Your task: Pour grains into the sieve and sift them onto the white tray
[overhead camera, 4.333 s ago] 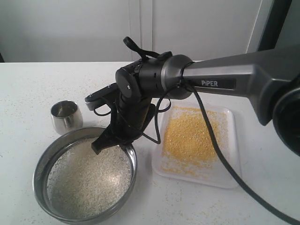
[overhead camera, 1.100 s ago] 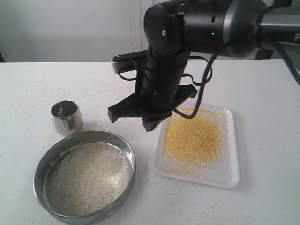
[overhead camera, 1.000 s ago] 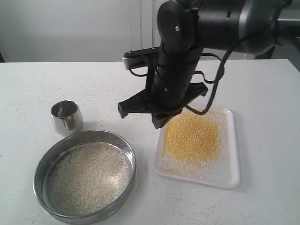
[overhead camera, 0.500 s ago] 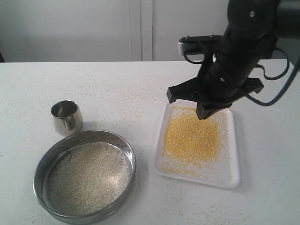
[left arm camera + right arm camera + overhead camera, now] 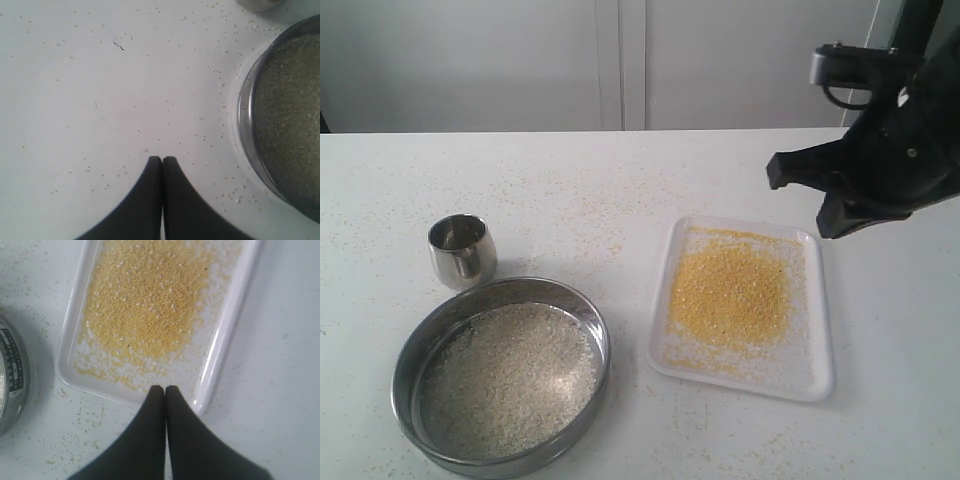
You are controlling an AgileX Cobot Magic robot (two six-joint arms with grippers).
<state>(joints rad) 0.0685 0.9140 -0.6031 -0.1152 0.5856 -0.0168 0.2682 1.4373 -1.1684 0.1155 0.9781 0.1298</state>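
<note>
The sieve (image 5: pixel 582 318), a wide steel ring, rests on the table at the front left and holds whitish rice-like grains (image 5: pixel 510 378). Fine yellow grains (image 5: pixel 728 290) lie heaped on the white tray (image 5: pixel 820 375) to its right. My right gripper (image 5: pixel 165 387) is shut and empty, hovering by the tray's corner; its arm (image 5: pixel 880 160) hangs above the tray's far right. My left gripper (image 5: pixel 162 159) is shut and empty over bare table beside the sieve (image 5: pixel 244 107); it does not appear in the exterior view.
A small rounded steel cup (image 5: pixel 461 249) stands upright just behind the sieve. Stray grains (image 5: pixel 225 177) are scattered over the white tabletop (image 5: pixel 570 180). A pale wall closes off the back.
My right arm has left the sieve's edge, risen and swung right across the tray to its far right side. Sieve, tray and cup have stayed put.
</note>
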